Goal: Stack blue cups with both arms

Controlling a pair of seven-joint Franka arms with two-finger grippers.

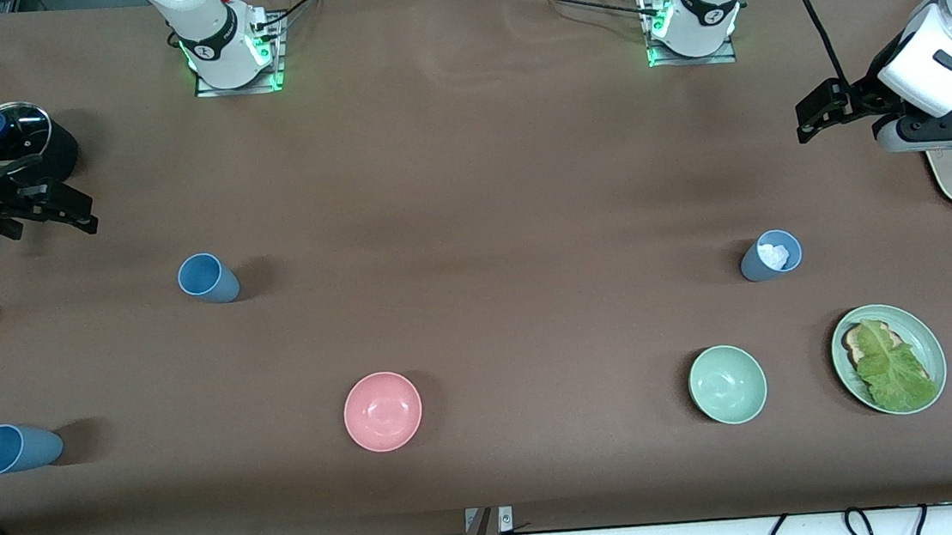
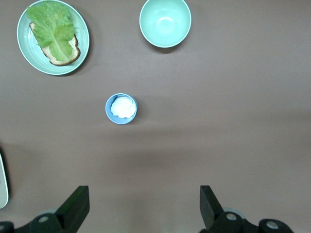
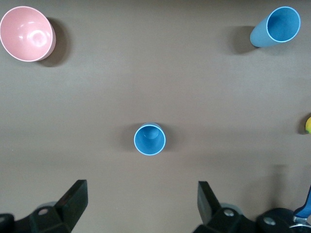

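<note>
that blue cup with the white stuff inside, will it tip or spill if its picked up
The small matte blue tapered cup stands upright on a narrow base, so a sideways nudge would probably tip it. The white lump inside sits loose, so tilting may spill it. It looks light.

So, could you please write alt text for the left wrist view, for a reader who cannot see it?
The open left gripper hangs above a blue cup holding something white, standing on the brown table. Also on the table are an empty green bowl and a green plate with lettuce on bread.
</note>
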